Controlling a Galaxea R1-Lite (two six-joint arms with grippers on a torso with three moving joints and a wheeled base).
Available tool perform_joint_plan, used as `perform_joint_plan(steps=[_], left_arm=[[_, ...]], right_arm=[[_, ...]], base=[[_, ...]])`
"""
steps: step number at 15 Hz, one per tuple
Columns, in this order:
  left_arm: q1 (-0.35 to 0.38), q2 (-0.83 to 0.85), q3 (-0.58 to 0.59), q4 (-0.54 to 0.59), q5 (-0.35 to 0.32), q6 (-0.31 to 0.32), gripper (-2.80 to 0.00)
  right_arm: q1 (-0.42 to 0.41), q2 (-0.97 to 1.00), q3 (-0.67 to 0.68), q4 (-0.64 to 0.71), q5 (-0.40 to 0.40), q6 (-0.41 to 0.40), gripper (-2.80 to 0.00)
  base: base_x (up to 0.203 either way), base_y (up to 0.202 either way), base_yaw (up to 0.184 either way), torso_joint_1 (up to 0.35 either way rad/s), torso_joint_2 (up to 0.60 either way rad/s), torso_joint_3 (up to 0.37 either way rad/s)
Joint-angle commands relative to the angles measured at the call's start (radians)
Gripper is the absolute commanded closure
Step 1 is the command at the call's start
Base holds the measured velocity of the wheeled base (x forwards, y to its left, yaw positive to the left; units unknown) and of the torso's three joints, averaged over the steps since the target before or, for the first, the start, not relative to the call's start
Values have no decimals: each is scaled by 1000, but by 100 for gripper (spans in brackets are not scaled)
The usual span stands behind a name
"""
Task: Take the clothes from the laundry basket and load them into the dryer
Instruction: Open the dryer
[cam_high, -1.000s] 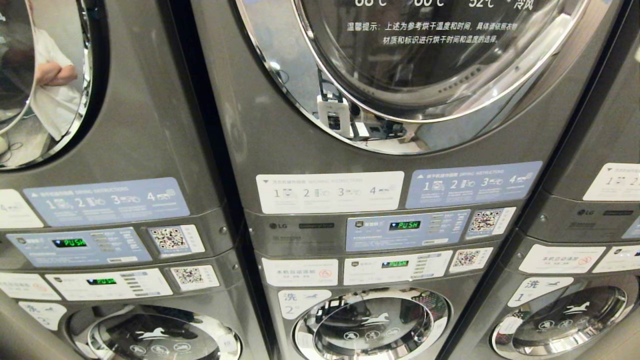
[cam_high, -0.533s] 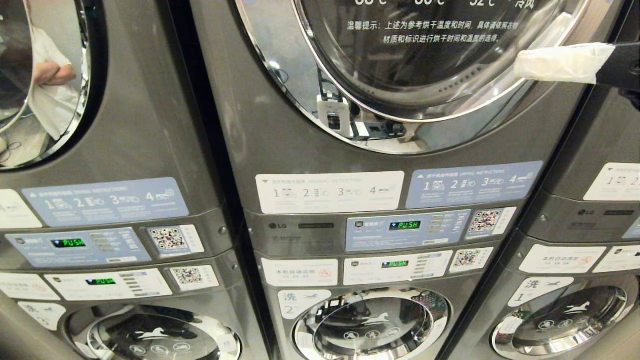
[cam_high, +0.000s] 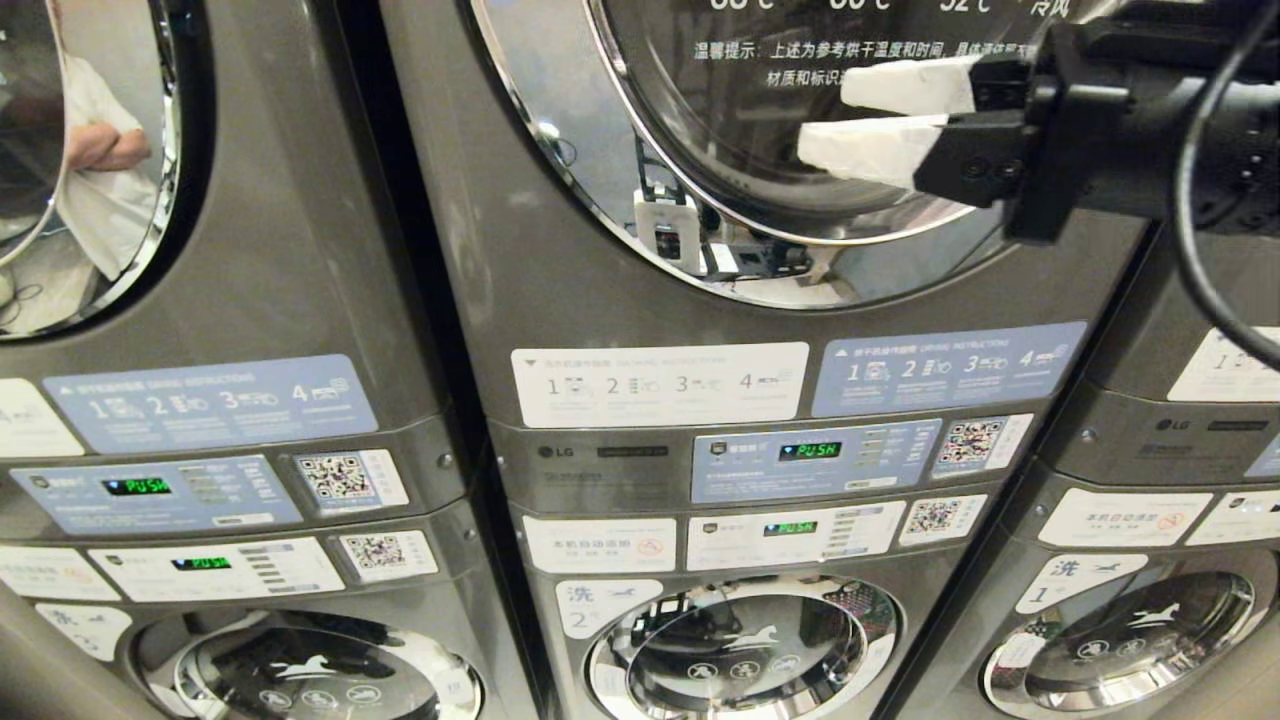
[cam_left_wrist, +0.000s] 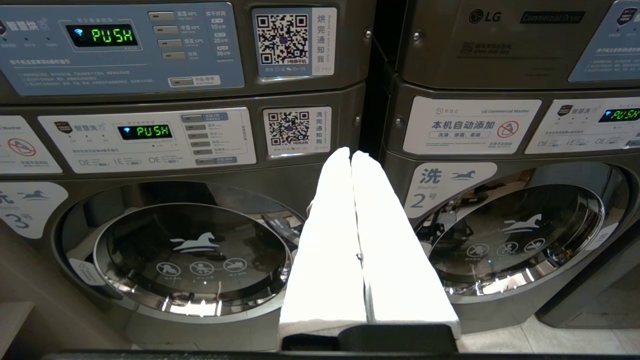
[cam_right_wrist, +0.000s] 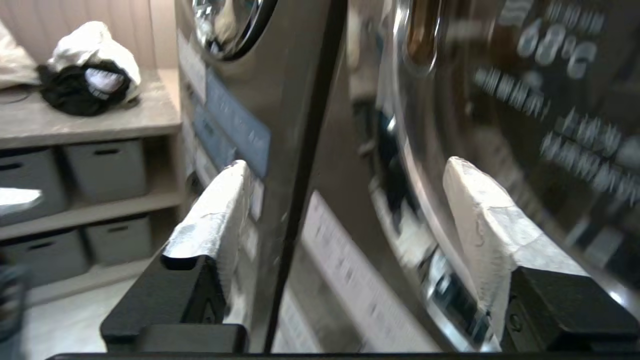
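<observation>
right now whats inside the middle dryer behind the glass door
Through the closed dryer door only dark drum, printed white text and room reflections show; no clothes visible. The right gripper, open and empty, covers part of the glass.

grey stacked laundry machines (cam_high: 700, 470) are filling the wall, standing side by side, their chrome door rings (cam_high: 560, 150) reflecting bright room light. green displays (cam_high: 810, 451) are glowing on the control panels. to one side a beige counter (cam_right_wrist: 90, 120) is standing, with grey bins (cam_right_wrist: 105, 167) sitting on the shelves under it. a pale tiled floor (cam_left_wrist: 565, 340) is showing below.
</observation>
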Motion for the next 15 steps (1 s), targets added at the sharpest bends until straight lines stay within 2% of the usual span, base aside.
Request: perform_joint_plan(steps=[1, 5, 9, 15], left_arm=[[0, 0, 0, 0, 0, 0, 0], [0, 0, 0, -1, 0, 0, 0], [0, 0, 0, -1, 0, 0, 0], [0, 0, 0, 0, 0, 0, 0]], right_arm=[[9, 102, -54, -54, 3, -6, -280], [48, 253, -305, -88, -1, -11, -280], [117, 399, -509, -89, -38, -11, -280], [150, 460, -550, -98, -85, -8, -280]], base=[[0, 0, 0, 0, 0, 0], [0, 0, 0, 0, 0, 0], [0, 0, 0, 0, 0, 0], [0, 0, 0, 0, 0, 0]])
